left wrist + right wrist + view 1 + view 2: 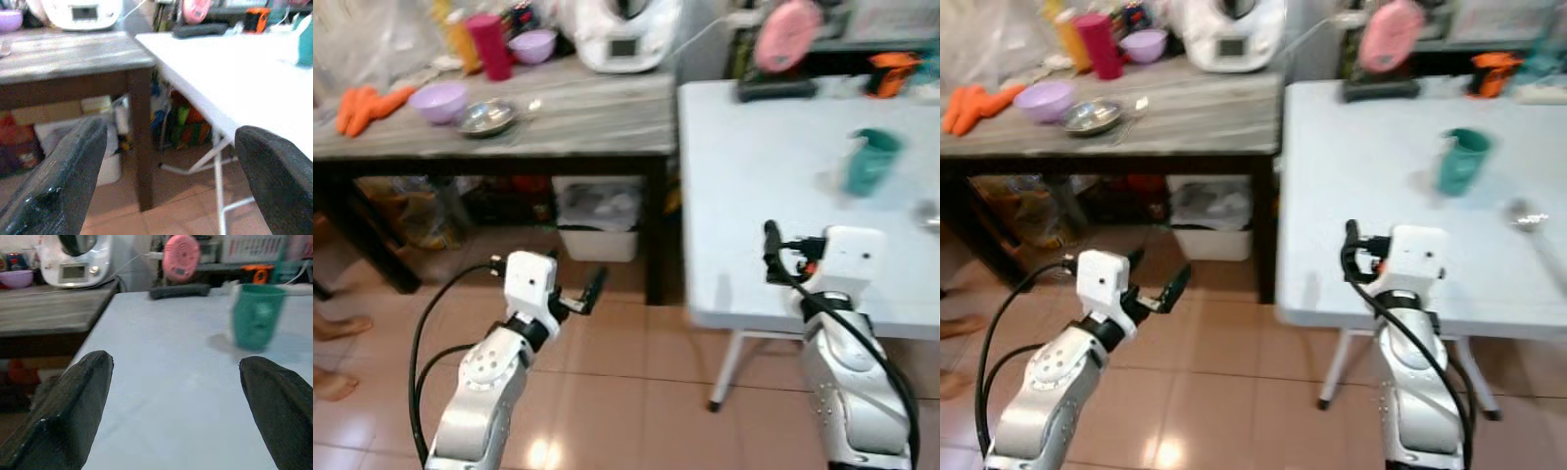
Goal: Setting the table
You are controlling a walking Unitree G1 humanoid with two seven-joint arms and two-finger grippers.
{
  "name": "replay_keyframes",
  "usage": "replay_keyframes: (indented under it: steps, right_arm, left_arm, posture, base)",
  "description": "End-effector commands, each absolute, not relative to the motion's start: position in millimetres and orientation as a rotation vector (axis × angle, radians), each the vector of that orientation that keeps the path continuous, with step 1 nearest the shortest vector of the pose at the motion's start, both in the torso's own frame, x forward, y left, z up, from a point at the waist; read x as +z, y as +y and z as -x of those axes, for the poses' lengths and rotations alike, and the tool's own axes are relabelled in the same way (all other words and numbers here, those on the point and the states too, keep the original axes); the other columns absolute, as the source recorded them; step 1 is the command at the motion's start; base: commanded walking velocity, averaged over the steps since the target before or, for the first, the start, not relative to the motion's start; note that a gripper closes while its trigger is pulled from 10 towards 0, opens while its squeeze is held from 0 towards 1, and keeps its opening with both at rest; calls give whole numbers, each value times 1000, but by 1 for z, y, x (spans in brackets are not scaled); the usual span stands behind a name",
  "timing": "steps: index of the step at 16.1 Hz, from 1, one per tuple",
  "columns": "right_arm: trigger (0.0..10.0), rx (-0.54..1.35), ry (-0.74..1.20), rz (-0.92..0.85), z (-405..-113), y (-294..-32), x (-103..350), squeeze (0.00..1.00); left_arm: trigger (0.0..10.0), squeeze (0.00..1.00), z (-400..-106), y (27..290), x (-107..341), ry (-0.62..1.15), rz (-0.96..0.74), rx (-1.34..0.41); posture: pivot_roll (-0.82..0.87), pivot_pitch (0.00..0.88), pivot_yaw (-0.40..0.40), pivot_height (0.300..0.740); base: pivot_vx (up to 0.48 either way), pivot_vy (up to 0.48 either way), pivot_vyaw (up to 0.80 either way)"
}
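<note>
Right tool (176,411), its black fingers spread wide and holding nothing, hovers over the near edge of the white folding tabletop (754,196), facing a teal plastic cup (257,316) that stands upright well beyond it. Left tool (1156,284), equally wide open and empty, hangs above the tiled floor (626,392) beside the dark wooden tabletop (558,122), where a lilac bowl (440,100) and a shallow steel dish (487,117) wait. Blur suggests the robot is moving; a hurried reach could tip the light cup or push it away.
</note>
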State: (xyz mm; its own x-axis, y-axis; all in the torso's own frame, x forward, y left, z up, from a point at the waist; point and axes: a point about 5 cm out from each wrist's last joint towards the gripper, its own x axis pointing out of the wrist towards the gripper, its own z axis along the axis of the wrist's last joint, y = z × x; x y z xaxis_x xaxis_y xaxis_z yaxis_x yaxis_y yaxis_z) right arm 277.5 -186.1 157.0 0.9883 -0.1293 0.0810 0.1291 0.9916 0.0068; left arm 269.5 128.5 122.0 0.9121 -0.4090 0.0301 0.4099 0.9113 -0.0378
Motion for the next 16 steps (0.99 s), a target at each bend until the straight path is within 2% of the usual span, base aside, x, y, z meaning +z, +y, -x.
replay_keyframes:
  steps: [1,11,12,16]
  right_arm:
    - [10000,-107,-84,-13,-278,-179,158,0]
    - [10000,-123,-76,3,-276,-183,157,0]
    - [10000,-126,-74,2,-275,-183,156,0]
    - [10000,-139,-46,0,-278,-184,153,0]
  left_arm:
    - [10000,0,-268,136,120,-6,29,-407]
    - [10000,0,-268,133,119,-2,37,-416]
    - [10000,0,-268,133,120,-10,72,-413]
    - [10000,0,-266,136,114,15,37,-443]
  posture:
    - [-206,76,78,740]
    - [-216,83,75,740]
    - [-217,85,76,740]
    - [-211,89,77,740]
  base:
    - [0,-480,0]
    - [0,-480,0]
    - [0,0,0]
    - [0,0,0]
